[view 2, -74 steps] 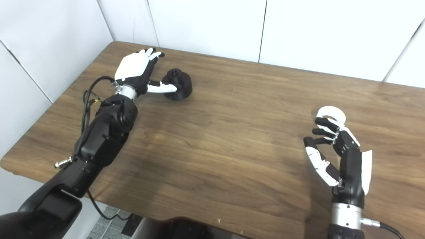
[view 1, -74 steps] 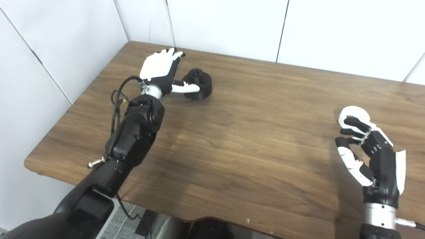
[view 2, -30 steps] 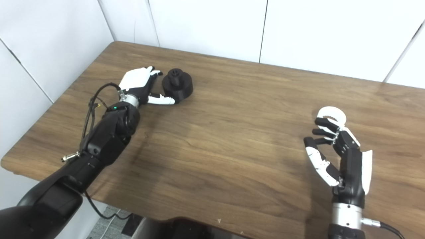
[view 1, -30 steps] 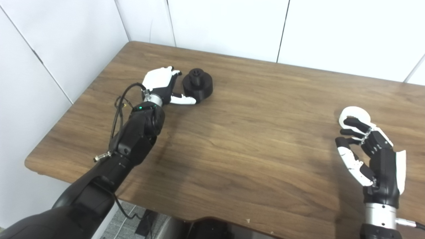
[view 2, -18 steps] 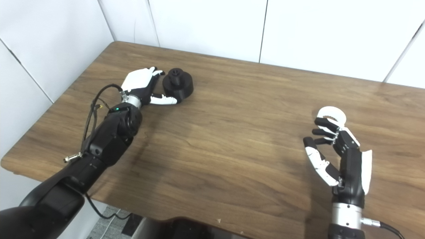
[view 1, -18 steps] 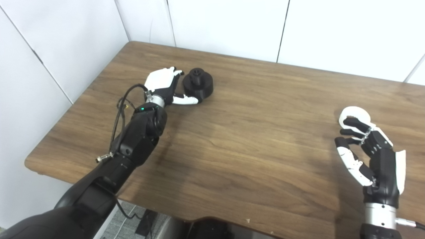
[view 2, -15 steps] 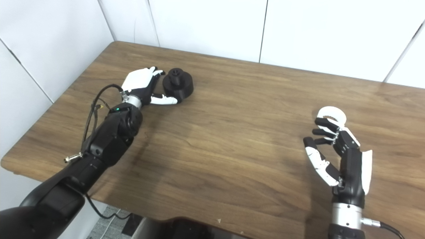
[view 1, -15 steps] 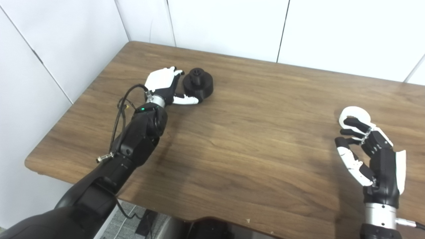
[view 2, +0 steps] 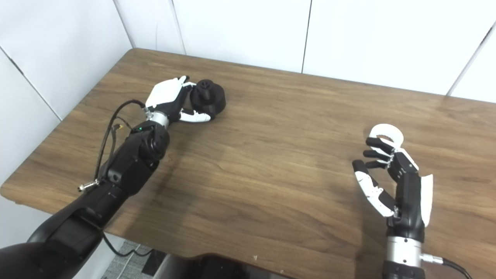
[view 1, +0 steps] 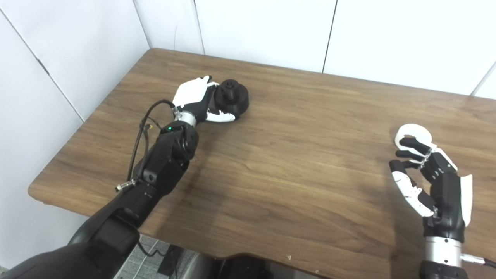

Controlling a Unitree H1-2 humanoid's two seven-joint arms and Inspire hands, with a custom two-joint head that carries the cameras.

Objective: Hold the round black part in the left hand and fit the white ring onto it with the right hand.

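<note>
The left hand (view 1: 195, 99) lies low on the tabletop (view 1: 294, 155) with its fingers (view 2: 181, 81) and thumb spread around the near-left side of the round black part (view 1: 231, 101), the thumb pressed along the part's base; whether the hold has closed tight cannot be told. The black part sits upright just beyond and to the right of this hand, near the tabletop's far left corner, with white wall panels (view 1: 263, 27) close behind. The right hand (view 2: 391, 182) hovers upright with fingers curled apart, holding nothing. The white ring (view 2: 386, 135) lies flat just past its fingertips, close to the right edge of the tabletop. A broad bare stretch of wood separates the two hands. The right eye view overlaps the ring and the fingers, as does the left eye view
</note>
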